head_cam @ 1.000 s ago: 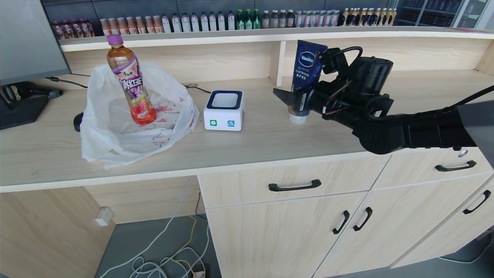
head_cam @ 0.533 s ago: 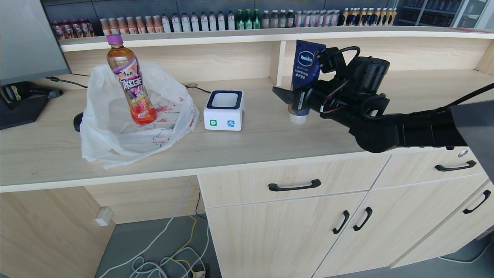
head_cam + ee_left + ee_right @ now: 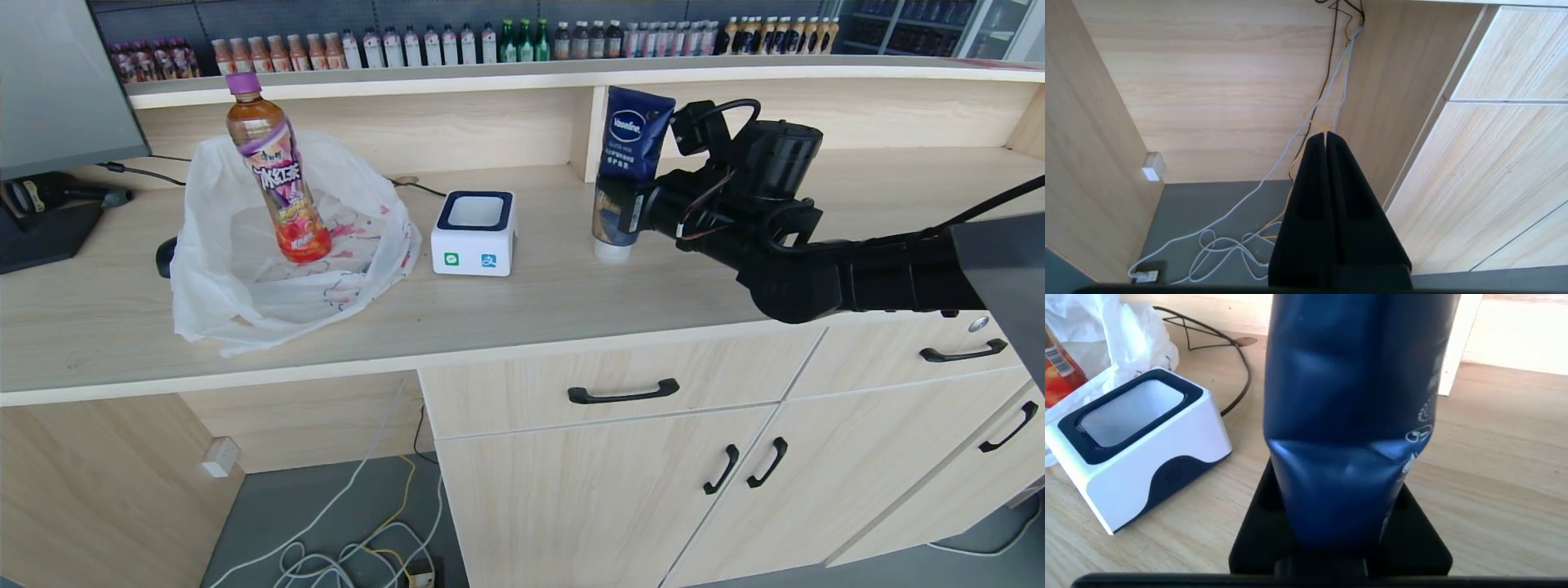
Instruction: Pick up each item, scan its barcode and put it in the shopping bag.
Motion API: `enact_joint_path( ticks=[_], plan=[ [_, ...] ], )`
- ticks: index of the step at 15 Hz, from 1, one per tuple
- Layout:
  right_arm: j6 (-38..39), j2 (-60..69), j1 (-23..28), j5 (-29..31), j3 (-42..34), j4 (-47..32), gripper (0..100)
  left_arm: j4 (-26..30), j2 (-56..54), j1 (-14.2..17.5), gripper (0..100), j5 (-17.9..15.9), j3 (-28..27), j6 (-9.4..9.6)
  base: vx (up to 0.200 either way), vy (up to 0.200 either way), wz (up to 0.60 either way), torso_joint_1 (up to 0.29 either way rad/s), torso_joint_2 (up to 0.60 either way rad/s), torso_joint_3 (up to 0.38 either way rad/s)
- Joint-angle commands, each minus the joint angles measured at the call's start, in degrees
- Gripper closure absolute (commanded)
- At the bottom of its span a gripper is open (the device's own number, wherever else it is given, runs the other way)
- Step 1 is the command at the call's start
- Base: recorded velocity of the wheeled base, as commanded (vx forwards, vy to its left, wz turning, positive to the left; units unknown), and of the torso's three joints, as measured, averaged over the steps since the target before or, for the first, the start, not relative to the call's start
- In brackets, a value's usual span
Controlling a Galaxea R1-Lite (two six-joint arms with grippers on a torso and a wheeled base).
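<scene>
A: Right, quick one. What do we log for the right gripper?
B: Jaws closed around the lower body of the blue tube, cap end below them, crimped end above. We can't tell if the cap touches the counter.
A: Left gripper?
B: Fingers pressed together, nothing between them, down by the cupboard.
A: Progress?
B: We'd say roughly halfway. The bottle stands inside the bag, so that item looks done. The tube is gripped but, we judge, not scanned. The scanner sits near the jaws on their left, apart from the tube, and the bag is beyond it, well apart.
A: Left to do?
B: Show the tube's barcode to the scanner, then drop it in the bag.
</scene>
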State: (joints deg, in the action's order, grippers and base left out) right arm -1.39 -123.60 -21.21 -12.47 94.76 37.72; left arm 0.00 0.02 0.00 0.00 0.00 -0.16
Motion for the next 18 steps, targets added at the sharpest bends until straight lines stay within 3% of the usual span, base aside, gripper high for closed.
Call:
enact_joint_path(
  ticks=[1, 7, 12, 18],
  plan=[
    [0.0, 0.5, -0.1, 0.0, 0.0, 0.1, 100, 0.0, 0.0, 0.0, 100, 0.0, 0.0, -0.02, 0.000, 0.000, 0.00, 0.000, 0.00, 0.000],
    [0.0, 3.2, -0.1, 0.0, -1.1, 0.2, 100, 0.0, 0.0, 0.0, 100, 0.0, 0.0, -0.02, 0.000, 0.000, 0.00, 0.000, 0.00, 0.000],
    [1.0, 11.5, -0.1, -0.2, -6.5, 0.7, 100, 0.0, 0.0, 0.0, 100, 0.0, 0.0, -0.02, 0.000, 0.000, 0.00, 0.000, 0.00, 0.000],
    [4.2, 19.1, -0.3, -0.4, -15.4, 7.6, 100, 0.0, 0.0, 0.0, 100, 0.0, 0.0, -0.02, 0.000, 0.000, 0.00, 0.000, 0.00, 0.000]
  ],
)
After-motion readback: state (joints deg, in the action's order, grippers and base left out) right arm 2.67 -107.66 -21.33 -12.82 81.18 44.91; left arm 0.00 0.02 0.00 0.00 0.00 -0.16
